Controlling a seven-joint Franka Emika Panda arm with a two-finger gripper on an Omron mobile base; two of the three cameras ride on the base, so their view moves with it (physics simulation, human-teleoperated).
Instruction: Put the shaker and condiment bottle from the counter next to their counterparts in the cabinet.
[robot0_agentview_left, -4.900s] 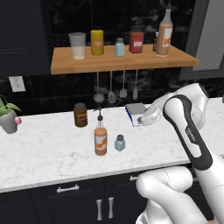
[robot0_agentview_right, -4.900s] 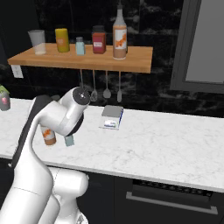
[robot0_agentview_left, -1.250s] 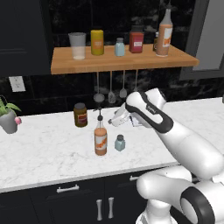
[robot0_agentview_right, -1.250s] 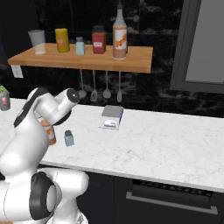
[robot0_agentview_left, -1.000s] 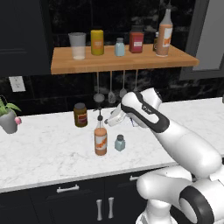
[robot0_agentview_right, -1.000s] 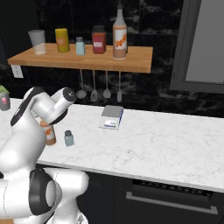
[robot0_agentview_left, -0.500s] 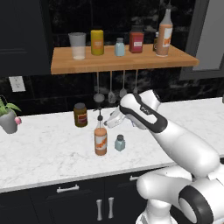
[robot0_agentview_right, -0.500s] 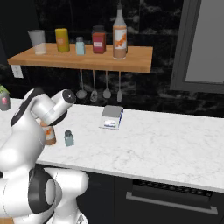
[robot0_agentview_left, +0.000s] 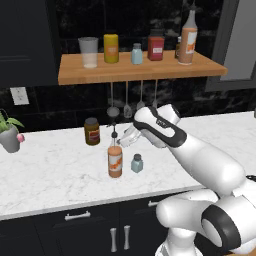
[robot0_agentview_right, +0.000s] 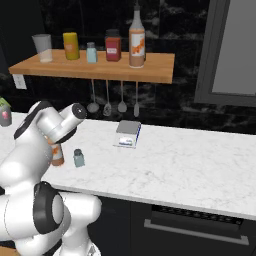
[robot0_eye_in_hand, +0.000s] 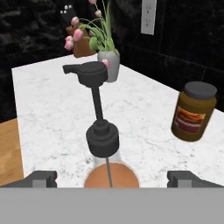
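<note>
The condiment bottle (robot0_agentview_left: 115, 161), orange-brown with a dark pump top, stands on the white marble counter (robot0_agentview_left: 55, 175). The pale-blue shaker (robot0_agentview_left: 137, 163) sits just to its right. My gripper (robot0_agentview_left: 119, 138) hovers open behind the bottle's top. In the hand view the bottle (robot0_eye_in_hand: 107, 174) is centred between my fingertips (robot0_eye_in_hand: 41, 178), untouched. The arm partly hides the bottle (robot0_agentview_right: 57, 156) in the right base view, where the shaker (robot0_agentview_right: 78, 158) is plain. On the wooden cabinet shelf (robot0_agentview_left: 140, 75) stand the counterparts, a blue shaker (robot0_agentview_left: 137, 54) and a tall bottle (robot0_agentview_left: 188, 35).
A brown jar (robot0_agentview_left: 91, 131) stands behind and left of the bottle, and a potted plant (robot0_agentview_left: 10, 136) is at the far left. Utensils (robot0_agentview_left: 125, 102) hang under the shelf. A small box (robot0_agentview_right: 127, 134) lies further right on the counter. A glass, a yellow canister and a red jar share the shelf.
My hand has crept slightly closer to the bottle's top, its jaws staying wide. Bottle and shaker have not moved.
</note>
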